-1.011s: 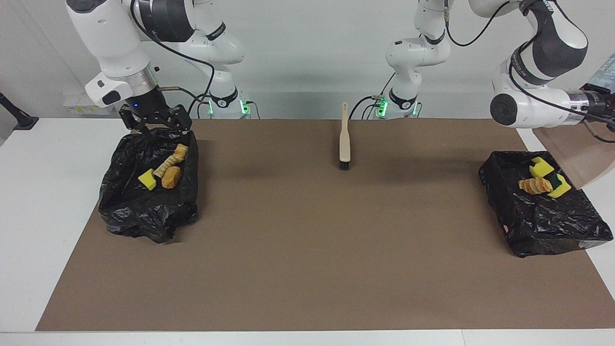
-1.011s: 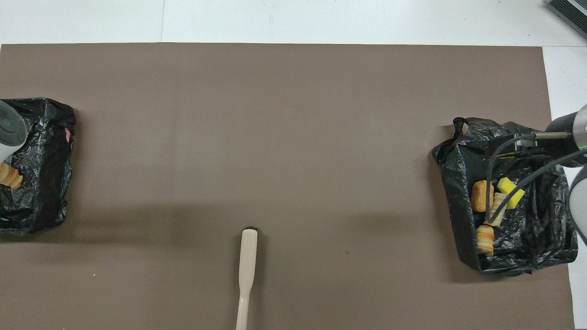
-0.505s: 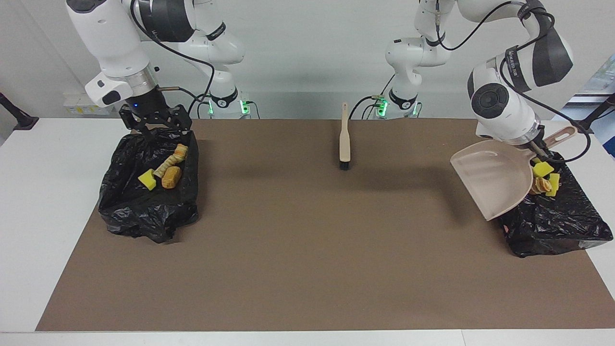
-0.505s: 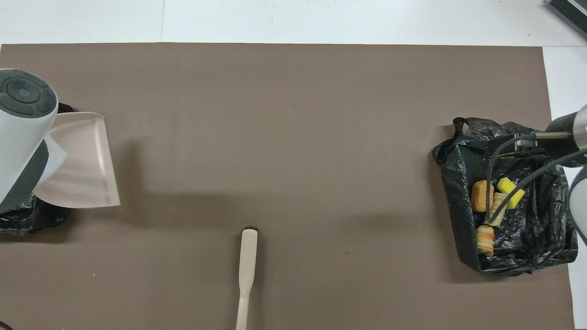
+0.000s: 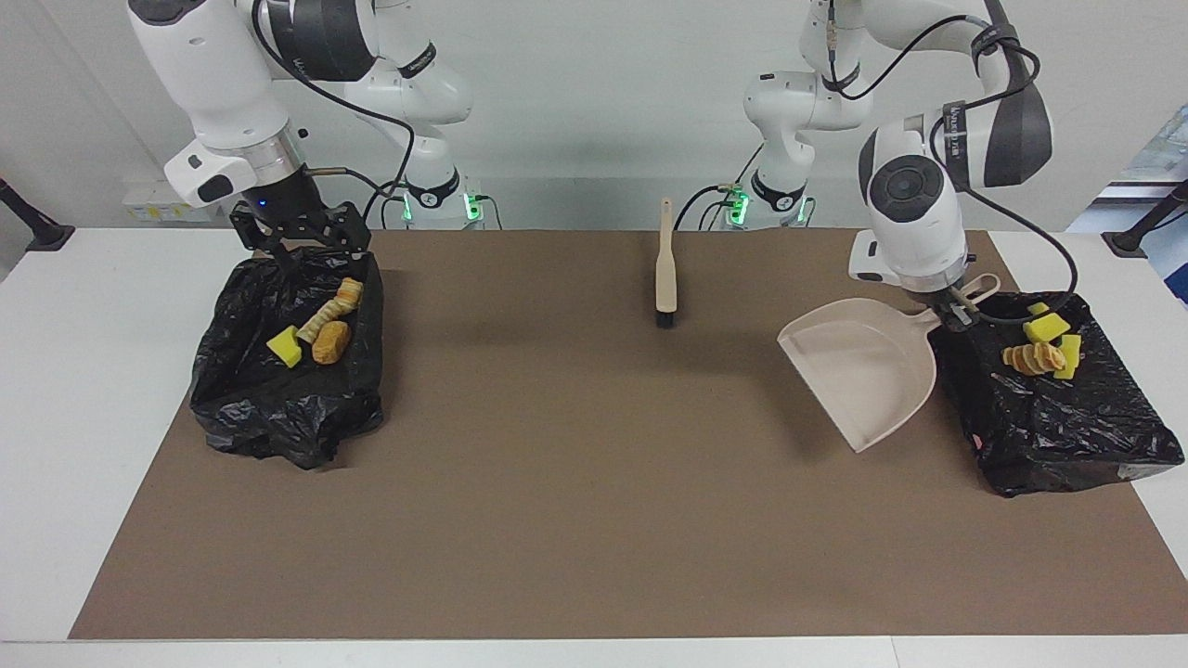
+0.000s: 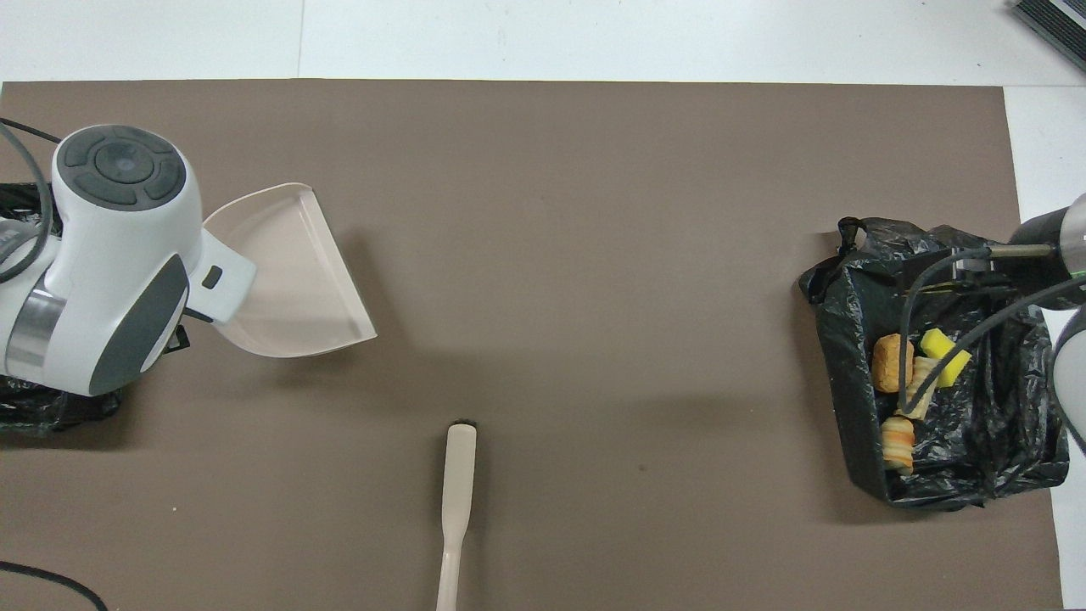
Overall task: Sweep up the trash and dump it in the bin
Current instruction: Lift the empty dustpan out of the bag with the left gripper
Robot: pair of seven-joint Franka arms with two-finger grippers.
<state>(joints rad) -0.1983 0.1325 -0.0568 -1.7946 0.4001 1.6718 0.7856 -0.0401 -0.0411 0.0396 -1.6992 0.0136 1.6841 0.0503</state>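
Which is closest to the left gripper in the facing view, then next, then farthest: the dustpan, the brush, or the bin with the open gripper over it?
1. Dustpan: held by the left gripper.
2. Brush: mid-table, near the robots.
3. Bin: right arm's end, under the right gripper.

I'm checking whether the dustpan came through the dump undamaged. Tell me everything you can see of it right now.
The dustpan is beige, smooth, plastic-looking: a broad shallow scoop with low raised side walls, a straight front lip and a short handle. It looks whole and empty. The left gripper holds it by the handle, tilted, up over the brown mat beside the black bin at the left arm's end. Its lip points away from the bin; only the gripper's jaws appear to touch it.
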